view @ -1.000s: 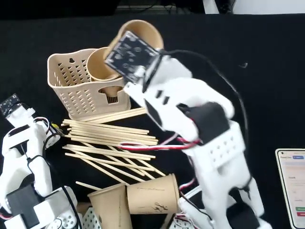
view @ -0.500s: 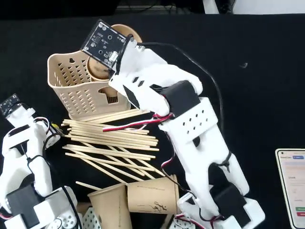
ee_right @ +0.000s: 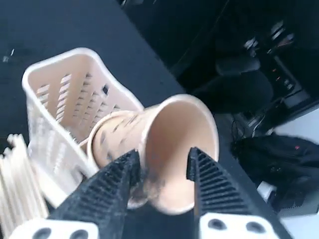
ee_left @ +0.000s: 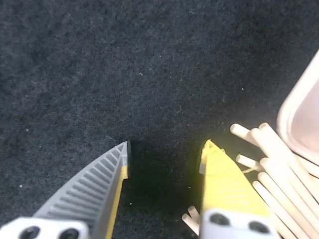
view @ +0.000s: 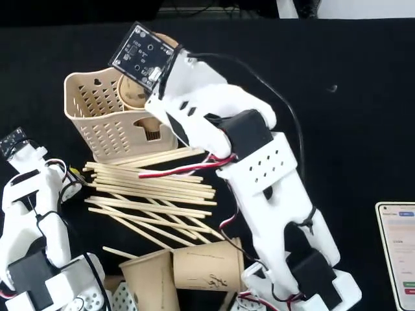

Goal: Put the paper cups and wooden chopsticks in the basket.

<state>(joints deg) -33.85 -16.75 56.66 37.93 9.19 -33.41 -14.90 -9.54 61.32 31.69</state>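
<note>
As the right arm swung across in the last second, its claw [ee_right: 163, 152] brought the paper cup [ee_right: 172, 124] to the basket [ee_right: 50, 69], so the drop looks near. The claw has opened around the cup's rim, and the cup tilts away from it, base toward the basket just beyond.

The black desk [view: 363, 129] is lit evenly from above, and hardly any light is thrown back by it. The white arm [view: 272, 181] is rendered bright, without glare. A dark shadow is cast between the tips of the left end effector [ee_left: 165, 149]. The cup [ee_right: 174, 129] is brightly lit against a dim room.
</note>
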